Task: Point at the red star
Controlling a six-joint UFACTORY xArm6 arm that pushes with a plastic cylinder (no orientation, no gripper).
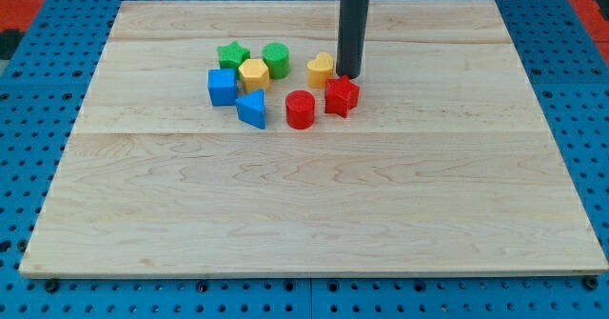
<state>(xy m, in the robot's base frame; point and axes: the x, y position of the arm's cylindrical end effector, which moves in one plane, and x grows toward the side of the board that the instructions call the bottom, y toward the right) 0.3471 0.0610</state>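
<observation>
The red star (342, 96) lies on the wooden board just right of the cluster of blocks, a little above the board's middle. My tip (348, 75) stands right behind the star's upper edge, at or almost touching it, and just right of the yellow heart-like block (321, 69). The dark rod rises straight up out of the view's top.
A red cylinder (300, 109) sits left of the star. Farther left are a yellow hexagon (254, 74), a green star (233, 55), a green cylinder (276, 60), a blue cube (222, 87) and a blue triangle (252, 108). The wooden board (314, 214) lies on a blue pegboard.
</observation>
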